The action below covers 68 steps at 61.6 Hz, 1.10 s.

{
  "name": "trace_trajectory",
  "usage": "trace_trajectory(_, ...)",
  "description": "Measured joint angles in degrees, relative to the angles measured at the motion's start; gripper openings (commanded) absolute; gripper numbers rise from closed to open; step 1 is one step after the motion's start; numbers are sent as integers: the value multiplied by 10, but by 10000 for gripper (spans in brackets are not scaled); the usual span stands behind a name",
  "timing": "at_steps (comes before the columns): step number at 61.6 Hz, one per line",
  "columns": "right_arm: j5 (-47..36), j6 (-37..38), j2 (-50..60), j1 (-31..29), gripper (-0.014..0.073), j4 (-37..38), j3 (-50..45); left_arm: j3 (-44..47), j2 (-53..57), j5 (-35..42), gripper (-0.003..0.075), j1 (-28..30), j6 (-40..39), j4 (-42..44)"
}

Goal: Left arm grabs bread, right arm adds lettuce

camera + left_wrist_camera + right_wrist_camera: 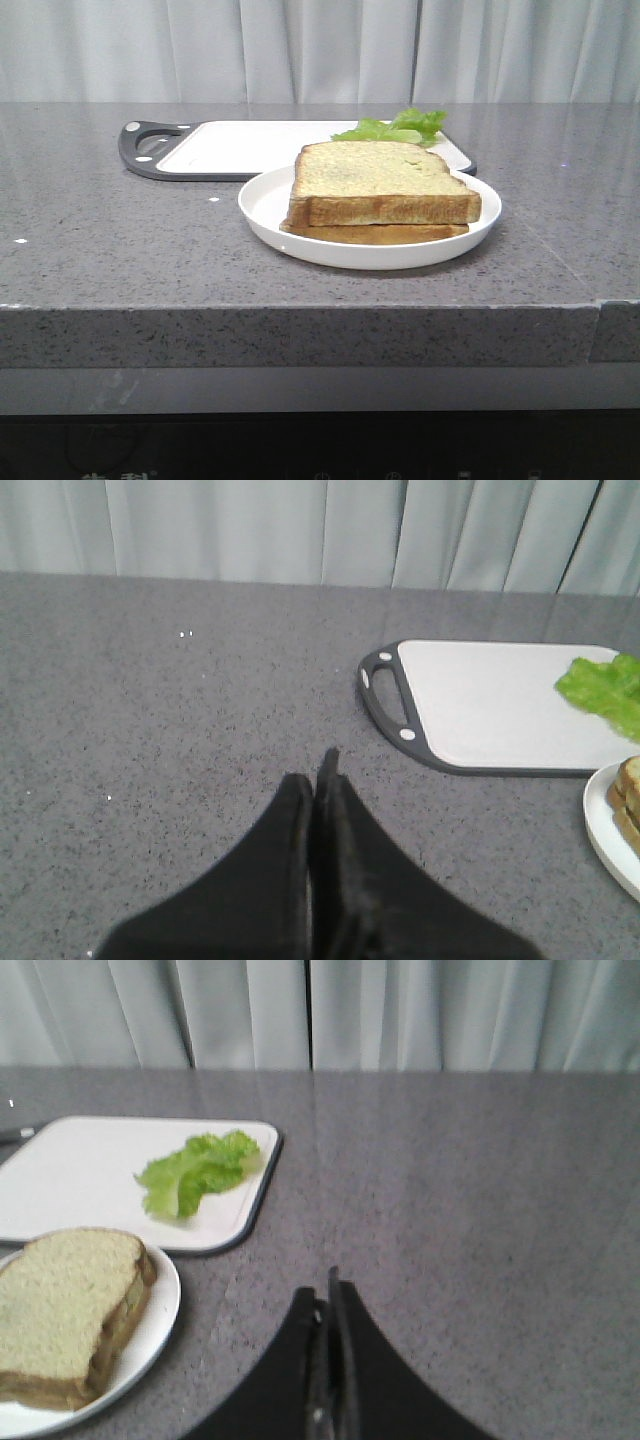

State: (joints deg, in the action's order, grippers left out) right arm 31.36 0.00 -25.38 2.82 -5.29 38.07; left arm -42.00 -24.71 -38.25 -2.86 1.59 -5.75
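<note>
The bread [375,180] — a thick slice — lies on top of one thinner slice [375,233], two in all, stacked on a single white plate [262,205]. Just behind it, one lettuce [395,127] leaf rests on the white cutting board [240,148]. Both grippers — left gripper [318,780] and right gripper [327,1295] — hover over bare grey countertop [100,240], fingers pressed together, holding nothing.

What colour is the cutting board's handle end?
Dark grey to black, with small white dots, on a white cutting board; the handle shows best in the left wrist view.
</note>
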Motion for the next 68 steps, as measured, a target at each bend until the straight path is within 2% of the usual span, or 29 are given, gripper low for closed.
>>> trace_trajectory(17, 27, 0, -62, 0, -117, 0, 0, 0, -52, -9, -19, 0, 0, -7)
trace_trajectory(21, 31, 0, -71, 0, -105, 0, 0, 1, -64, -9, 6, 0, 0, -10)
trace_trajectory(26, 33, 0, -77, 0, -21, 0, 0, 2, -78, -12, 125, 0, 0, -15)
trace_trajectory(28, 34, 0, -79, 0, 30, 0, 0, 2, -85, -13, 199, 0, 0, -17)
trace_trajectory(34, 34, 0, -82, 0, 269, 0, 0, 2, -105, -14, 395, 0, 1, -31)
trace_trajectory(37, 34, 0, -82, 0, 362, 0, 0, 2, -115, -15, 444, 0, 1, -43)
trace_trajectory(43, 34, 0, -83, 0, 442, 0, 0, 2, -135, -30, 445, 0, 12, -85)
trace_trajectory(57, 34, 0, -83, 0, 437, 0, 0, -30, -219, -109, 403, 0, 140, -258)
trace_trajectory(68, 35, 0, -83, 0, 437, 0, 0, -56, -293, -127, 403, 0, 226, -369)
